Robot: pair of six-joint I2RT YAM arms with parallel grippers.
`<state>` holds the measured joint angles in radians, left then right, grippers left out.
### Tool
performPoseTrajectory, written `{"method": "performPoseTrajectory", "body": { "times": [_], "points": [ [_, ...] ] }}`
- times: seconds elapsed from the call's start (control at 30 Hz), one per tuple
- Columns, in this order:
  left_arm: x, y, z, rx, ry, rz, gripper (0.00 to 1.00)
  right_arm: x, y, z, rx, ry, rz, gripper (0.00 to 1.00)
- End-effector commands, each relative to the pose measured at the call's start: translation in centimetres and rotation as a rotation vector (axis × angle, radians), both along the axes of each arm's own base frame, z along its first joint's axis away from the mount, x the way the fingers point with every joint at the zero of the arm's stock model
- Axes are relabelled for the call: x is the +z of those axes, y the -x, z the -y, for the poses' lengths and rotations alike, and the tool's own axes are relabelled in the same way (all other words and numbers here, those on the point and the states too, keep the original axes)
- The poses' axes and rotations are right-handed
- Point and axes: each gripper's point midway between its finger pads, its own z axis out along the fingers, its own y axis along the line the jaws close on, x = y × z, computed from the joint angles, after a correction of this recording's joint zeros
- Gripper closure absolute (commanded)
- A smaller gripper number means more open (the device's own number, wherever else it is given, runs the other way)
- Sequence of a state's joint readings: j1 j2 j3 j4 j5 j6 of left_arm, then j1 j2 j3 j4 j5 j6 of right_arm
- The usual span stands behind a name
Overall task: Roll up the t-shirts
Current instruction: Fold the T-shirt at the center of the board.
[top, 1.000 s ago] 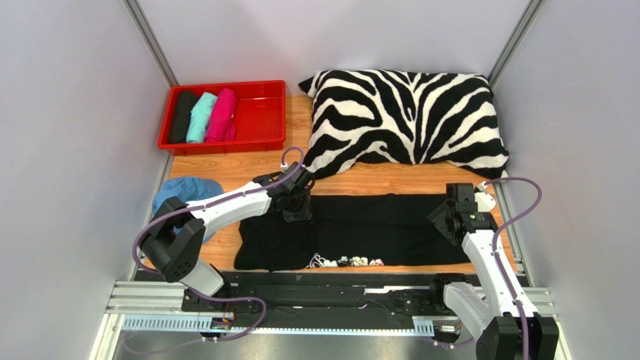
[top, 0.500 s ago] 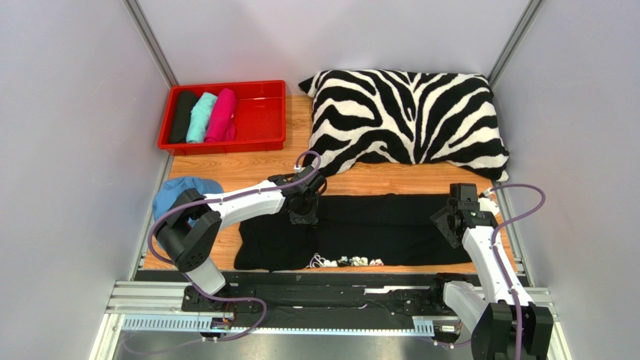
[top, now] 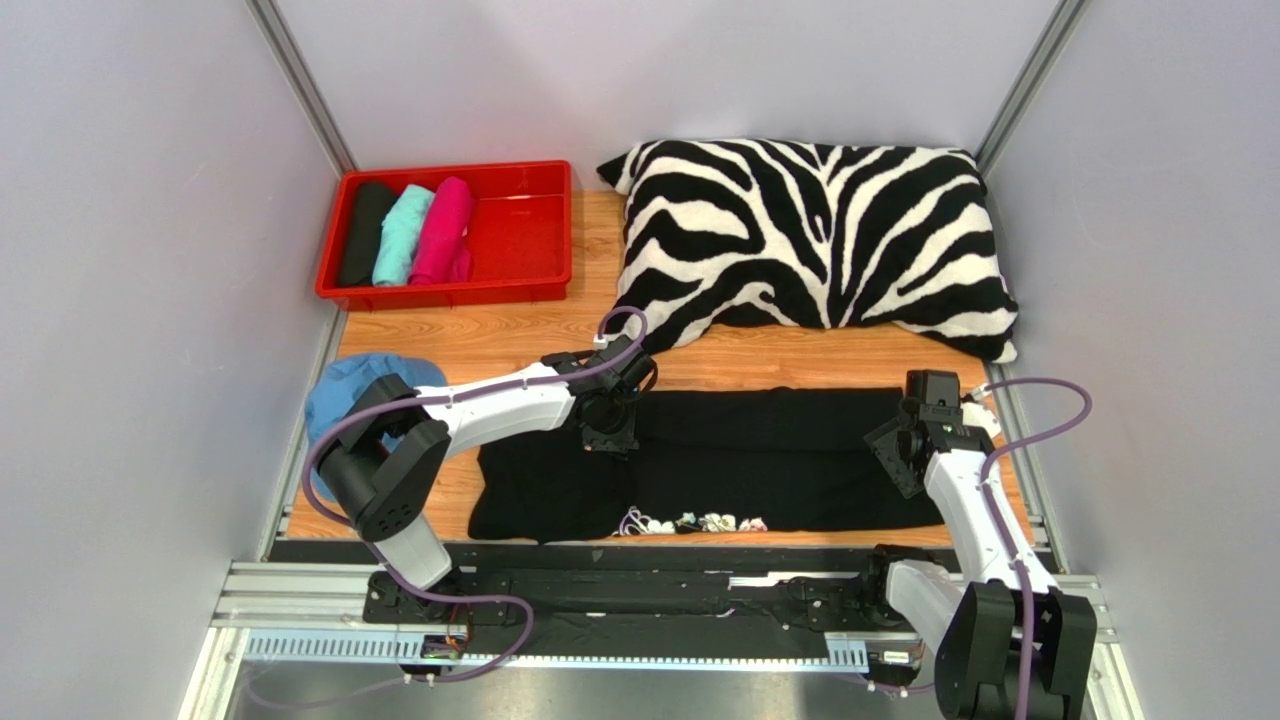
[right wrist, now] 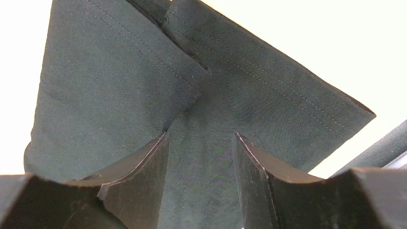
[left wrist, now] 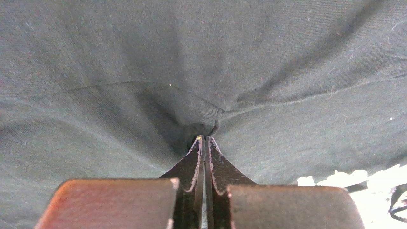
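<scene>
Top external view is showing you what neither wrist camera is catching: the large black cotton t-shirt [top: 766, 435] is lying folded into a long strip on the wooden tabletop [top: 511, 338], its small white print [top: 691, 522] sitting at the near hem, while a rolled black tee [top: 362, 233], a rolled teal tee [top: 403, 233] and a rolled pink tee [top: 443, 228] are resting side by side in the red plastic tray [top: 519, 285] beside the zebra-striped pillow [top: 812, 225]. Left wrist view is giving you the close detail: the left gripper [left wrist: 204, 139] is pressing its tips together, pinching a pucker of soft matte knit with creases fanning outward. Right wrist view is showing you the right gripper [right wrist: 200, 138] standing partly open, jaws straddling a stitched, folded hem and gripping nothing.
</scene>
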<state>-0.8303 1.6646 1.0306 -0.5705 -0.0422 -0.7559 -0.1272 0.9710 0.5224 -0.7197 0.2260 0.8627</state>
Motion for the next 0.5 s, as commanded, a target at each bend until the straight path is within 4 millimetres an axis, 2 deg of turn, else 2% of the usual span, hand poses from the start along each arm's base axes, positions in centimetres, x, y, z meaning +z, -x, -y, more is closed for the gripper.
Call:
{"method": "performPoseTrajectory", "body": {
  "times": [0.0,0.23,0.47],
  "points": [
    [1.8,0.0,0.9,-0.024,0.07,0.035,1.0,1.8,-1.6,0.2,0.0,0.001,0.08,0.45],
    [3.1,-0.1,1.2,-0.045,0.103,0.064,1.0,3.8,-1.6,0.5,-0.022,0.018,0.115,0.45],
    [3.4,0.4,1.9,-0.074,0.145,0.05,1.0,3.4,-2.2,1.4,-0.059,0.037,0.087,0.47]
  ]
}}
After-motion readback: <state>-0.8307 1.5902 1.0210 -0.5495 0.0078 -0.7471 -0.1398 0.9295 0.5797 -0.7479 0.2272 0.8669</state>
